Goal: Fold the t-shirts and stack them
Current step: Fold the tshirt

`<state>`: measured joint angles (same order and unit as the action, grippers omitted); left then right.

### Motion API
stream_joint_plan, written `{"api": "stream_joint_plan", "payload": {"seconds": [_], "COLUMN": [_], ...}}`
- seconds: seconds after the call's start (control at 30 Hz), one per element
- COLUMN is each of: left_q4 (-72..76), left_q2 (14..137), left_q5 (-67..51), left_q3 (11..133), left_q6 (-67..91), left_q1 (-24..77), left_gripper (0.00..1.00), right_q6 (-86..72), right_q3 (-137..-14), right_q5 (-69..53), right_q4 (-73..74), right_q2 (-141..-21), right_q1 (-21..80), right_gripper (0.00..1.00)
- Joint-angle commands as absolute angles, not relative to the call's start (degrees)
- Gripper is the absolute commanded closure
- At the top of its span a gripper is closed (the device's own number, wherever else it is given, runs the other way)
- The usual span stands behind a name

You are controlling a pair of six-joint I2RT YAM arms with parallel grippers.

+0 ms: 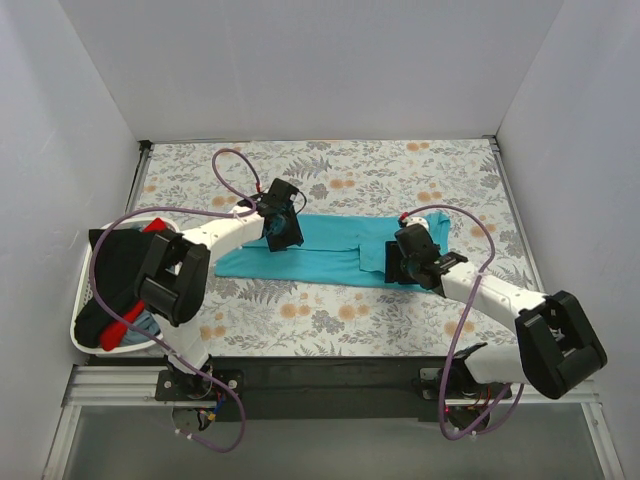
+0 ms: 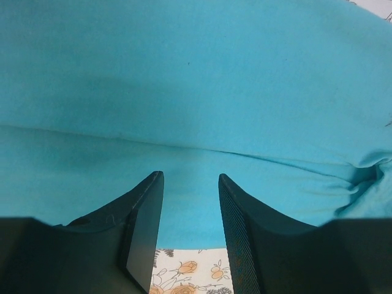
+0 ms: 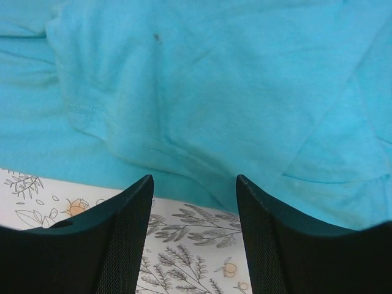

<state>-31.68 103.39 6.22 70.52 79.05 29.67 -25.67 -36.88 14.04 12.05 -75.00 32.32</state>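
A plain turquoise t-shirt (image 1: 330,250) lies on the floral table as a long band folded lengthwise. My left gripper (image 1: 280,238) hovers low over its left part. In the left wrist view, this gripper (image 2: 190,177) is open, with cloth (image 2: 196,92) under its tips and nothing between the fingers. My right gripper (image 1: 403,262) is at the shirt's near right edge. In the right wrist view it (image 3: 195,179) stands open over the tablecloth, the shirt's hem (image 3: 184,104) just beyond its tips. More t-shirts, black (image 1: 115,265), red (image 1: 152,227) and grey-blue, sit heaped at the far left.
The white basket (image 1: 82,322) holding the heaped shirts sits at the table's left edge, under the left arm's elbow. White walls close in the table on three sides. Floral tablecloth (image 1: 400,180) shows behind the shirt and in front of it (image 1: 300,315).
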Motion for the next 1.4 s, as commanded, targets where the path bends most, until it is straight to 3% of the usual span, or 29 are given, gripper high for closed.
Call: {"api": "stream_joint_plan", "payload": {"seconds": [0.0,0.2,0.47,0.93,1.23,1.37], "left_q4": [-33.13,-36.56,-36.92,-32.87,-27.88,-25.14], "left_q2": [99.06,98.7,100.46,101.96,100.11,104.75], "left_q5": [6.33,10.02,11.25,7.48,0.45,-3.6], "left_q3": [71.19,72.78,68.12,59.43,54.32,58.87], "left_q6": [77.35,74.62,73.21,78.57,97.34,105.02], "left_q1": [29.53,28.74,28.74,31.64,42.52,49.99], "left_gripper": [0.6,0.59,0.63,0.71,0.72,0.72], "right_q6": [-23.56,-25.4,-26.81,-22.86,-17.32,-15.3], "right_q3": [-36.3,-40.77,-47.28,-61.25,-89.62,-105.09], "right_q5": [13.29,14.5,15.56,6.69,1.5,-1.84], "right_q4": [14.85,17.05,17.14,13.62,21.34,27.48], "right_q2": [-71.37,-66.09,-78.56,-103.26,-122.41,-131.47], "right_q1": [27.71,25.23,21.55,11.52,10.28,11.07], "right_gripper": [0.37,0.32,0.31,0.32,0.32,0.32]}}
